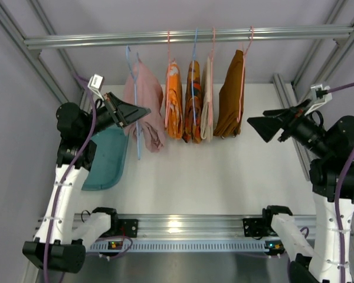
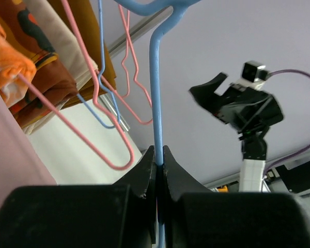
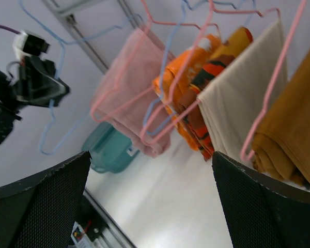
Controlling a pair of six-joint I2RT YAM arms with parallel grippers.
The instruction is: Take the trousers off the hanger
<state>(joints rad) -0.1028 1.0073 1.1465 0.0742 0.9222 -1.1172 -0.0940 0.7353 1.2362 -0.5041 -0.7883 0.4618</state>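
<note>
Hanging long axis vertical, ends pointing down: pink trousers point(image 1: 145, 100), orange trousers point(image 1: 173, 103).

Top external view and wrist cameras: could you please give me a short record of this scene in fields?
rail: four garments on wire hangers
pink trousers: leftmost garment, on its hanger
orange trousers: second from left, on its hanger
left gripper: shut on a blue hanger beside the pink trousers
right gripper: open, empty, right of the brown garment
teal tray: beside the left arm
</note>
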